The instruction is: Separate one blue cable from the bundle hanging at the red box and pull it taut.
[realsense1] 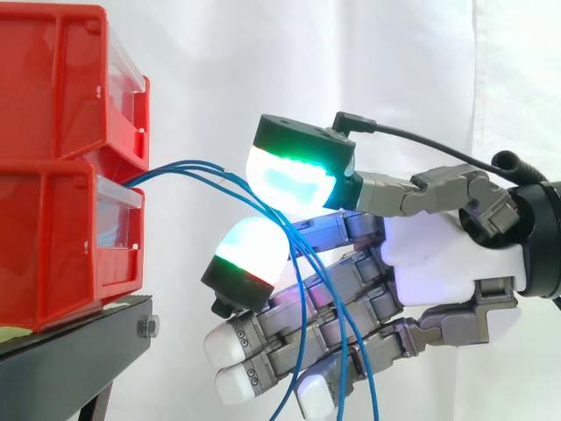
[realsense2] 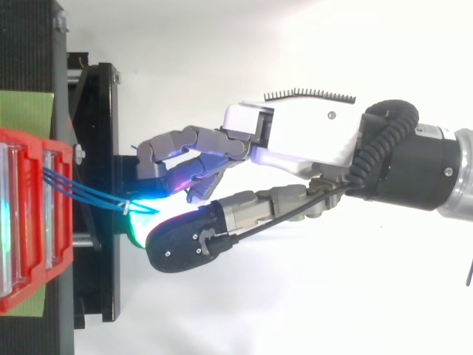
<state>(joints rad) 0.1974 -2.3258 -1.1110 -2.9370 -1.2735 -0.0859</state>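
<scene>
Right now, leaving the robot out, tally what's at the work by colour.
red bins: 2
blue cables: 3
black stand: 1
Total: 6

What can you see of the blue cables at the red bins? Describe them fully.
The blue cables are a few thin, smooth, plastic-looking strands. They come out at the front of the stacked red bins, run fairly straight to the hand and gather between two of its glowing pads. Past the pads they droop in loose curves across the fingers and hang below the side view's lower edge.
</scene>
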